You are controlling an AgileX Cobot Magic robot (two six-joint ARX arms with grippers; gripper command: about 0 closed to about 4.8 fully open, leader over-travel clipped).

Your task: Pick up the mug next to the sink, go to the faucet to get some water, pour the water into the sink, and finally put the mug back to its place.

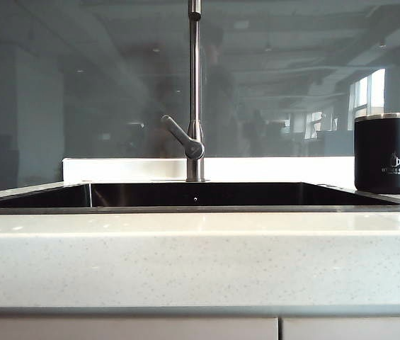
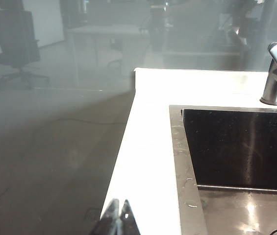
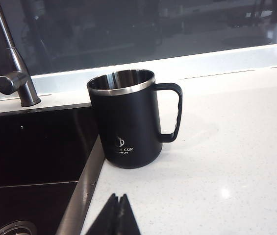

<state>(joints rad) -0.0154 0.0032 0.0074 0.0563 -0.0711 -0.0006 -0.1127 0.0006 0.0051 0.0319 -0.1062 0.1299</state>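
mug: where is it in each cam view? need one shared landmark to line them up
Exterior view: the mug stands upright at the far right, on the counter beside the sink.
Left wrist view: not in it; only the sink's other end and the shut left claw.
Right wrist view: centre of the picture, at the sink's corner, beyond the shut right claw.
Shared landmark: the faucet, seen in all three views.
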